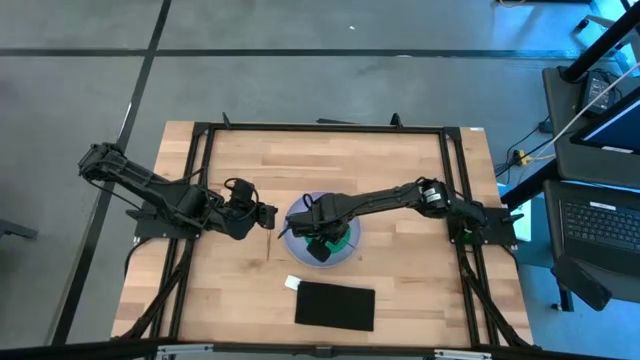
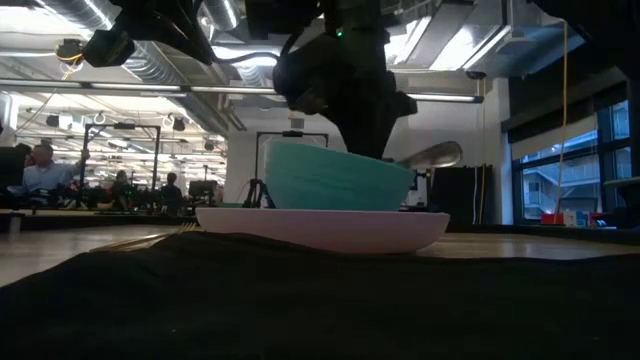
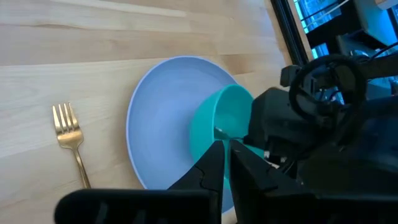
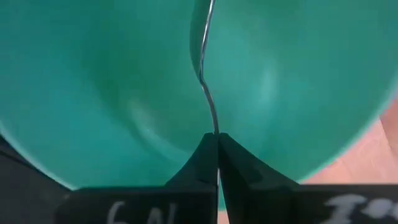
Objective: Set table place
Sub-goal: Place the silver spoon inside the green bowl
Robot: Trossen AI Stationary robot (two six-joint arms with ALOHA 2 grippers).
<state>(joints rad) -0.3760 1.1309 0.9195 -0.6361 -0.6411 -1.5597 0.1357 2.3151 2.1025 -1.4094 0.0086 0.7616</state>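
The pale lavender plate (image 3: 165, 118) lies flat on the wooden table (image 1: 400, 170), and the teal bowl (image 3: 217, 124) stands on it. In the low view the bowl (image 2: 330, 175) sits tilted on the plate (image 2: 320, 228). My right gripper (image 4: 217, 140) reaches over the bowl (image 4: 112, 81) from the right and is shut on the silver spoon (image 4: 202, 56), which slants up out of the bowl. The gold fork (image 3: 68, 134) lies flat on the table left of the plate. My left gripper (image 3: 225, 163) is shut and hovers at the plate's left edge (image 1: 293, 212), near the fork, touching nothing. My right gripper pinches the spoon's thin handle (image 4: 215, 124) between its two fingertips, coming from above and pointing down into the bowl. The spoon runs at a slant to the line of the fingers. Its wide end (image 4: 198, 31) sticks out over the bowl's right rim in the low view.
A black rectangular mat (image 1: 335, 306) lies near the table's near edge, with a small white item (image 1: 292, 283) at its left corner. Black frame rails (image 1: 200, 170) run along the table's sides. Bare wood lies to the far side of the plate.
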